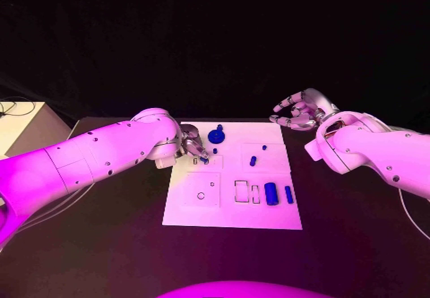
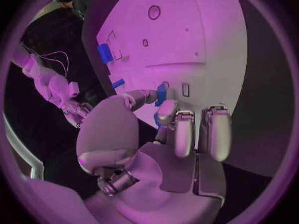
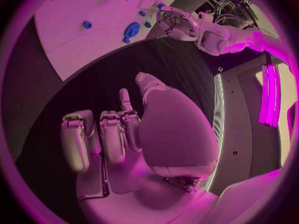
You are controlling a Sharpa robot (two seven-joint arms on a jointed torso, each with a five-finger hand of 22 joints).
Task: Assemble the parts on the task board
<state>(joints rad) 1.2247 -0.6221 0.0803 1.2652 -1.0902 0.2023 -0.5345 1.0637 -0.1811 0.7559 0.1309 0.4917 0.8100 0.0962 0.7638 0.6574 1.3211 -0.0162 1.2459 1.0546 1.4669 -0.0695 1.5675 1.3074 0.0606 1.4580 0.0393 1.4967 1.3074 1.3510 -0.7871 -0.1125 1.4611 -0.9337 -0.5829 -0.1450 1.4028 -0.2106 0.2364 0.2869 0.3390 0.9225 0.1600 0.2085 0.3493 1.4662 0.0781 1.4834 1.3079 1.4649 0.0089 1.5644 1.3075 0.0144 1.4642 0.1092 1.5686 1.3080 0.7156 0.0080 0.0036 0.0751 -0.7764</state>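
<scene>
Seating a small part with the left hand (image 1: 192, 144) at the task board (image 1: 233, 214).

Left hand is pinching a small blue part (image 2: 161, 93) between its fingertips (image 2: 167, 112), right over the board's left-hand slots, likely lining it up with a recess. Right hand (image 1: 296, 110) is hovering off the board's far corner above the worktop (image 1: 358, 248), fingers curled in on nothing, probably keeping clear. Other blue parts are lying beyond the left fingertips; a blue cylinder (image 1: 271, 194) is sitting well apart.
</scene>
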